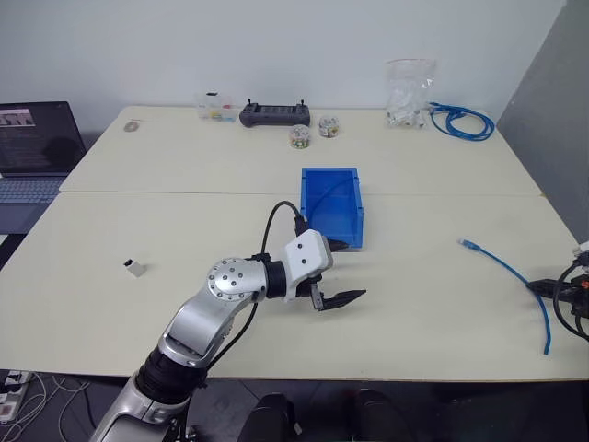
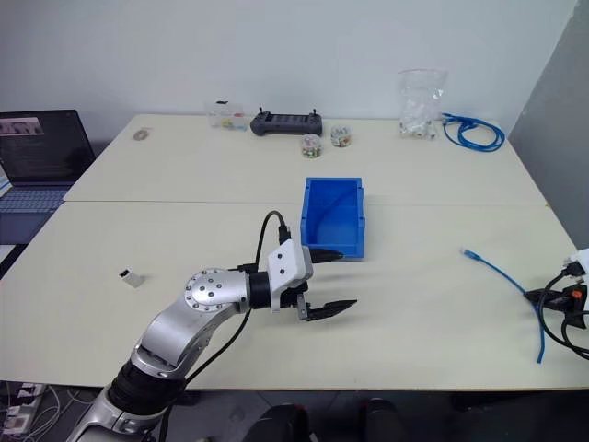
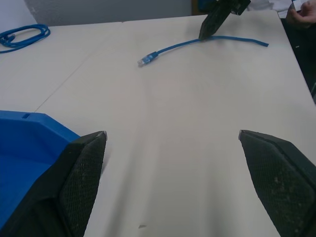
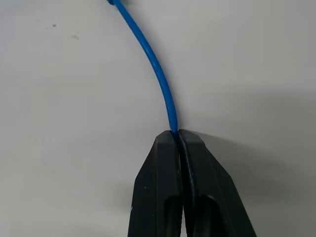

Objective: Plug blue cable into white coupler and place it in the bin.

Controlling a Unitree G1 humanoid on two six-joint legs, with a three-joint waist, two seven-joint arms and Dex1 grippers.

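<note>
The blue cable (image 1: 504,267) lies loose on the right side of the table, its clear plug (image 3: 143,60) pointing toward the middle. My right gripper (image 4: 176,133) is shut on the blue cable partway along the strand, near the table's right edge (image 1: 538,287). The white coupler (image 1: 135,268) sits alone on the table's left side, far from both grippers. The blue bin (image 1: 329,170) stands open-topped at the table's middle. My left gripper (image 1: 357,269) hovers open just in front of the bin's near end, holding nothing, its fingers (image 3: 84,168) wide apart.
Along the far edge stand a black controller (image 1: 274,114), two small jars (image 1: 309,132), a small clear box (image 1: 213,109), a clear bag of white parts (image 1: 409,92) and a coiled blue cable bundle (image 1: 460,120). A laptop (image 1: 37,147) sits off the table's left.
</note>
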